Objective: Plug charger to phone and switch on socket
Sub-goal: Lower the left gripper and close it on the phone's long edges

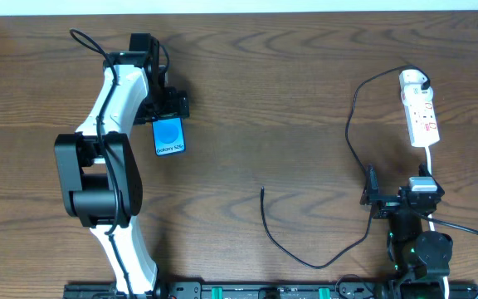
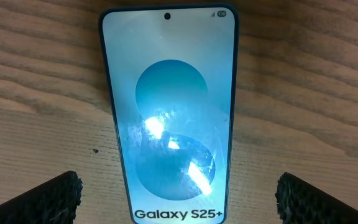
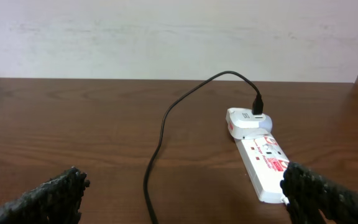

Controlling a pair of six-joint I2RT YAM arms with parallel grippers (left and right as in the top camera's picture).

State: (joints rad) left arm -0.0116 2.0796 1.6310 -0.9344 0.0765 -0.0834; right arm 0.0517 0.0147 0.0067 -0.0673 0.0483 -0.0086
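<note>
Left pincer [image 2: 179,196] stands spread wide above the slim smartphone with the bright blue screen [image 1: 169,135]. Its black textured pads [image 2: 48,199] sit clear of both long edges and hold nothing. The phone lies flat and face up on the brown wooden worktop [image 1: 264,83], upper left of the overhead frame. This straddling pose probably prepares a grasp or a steadying hold.

Right pincer [image 3: 188,193], lower right, is equally wide and empty. It faces the narrow white power strip with red markings [image 1: 424,120], likely staged for the switch, whose position cannot be read.

A white adapter [image 1: 413,80] sits in the strip. Its thin black cable [image 1: 305,249] loops to lower centre, and the free plug [image 1: 262,191] lies well apart from the phone.
</note>
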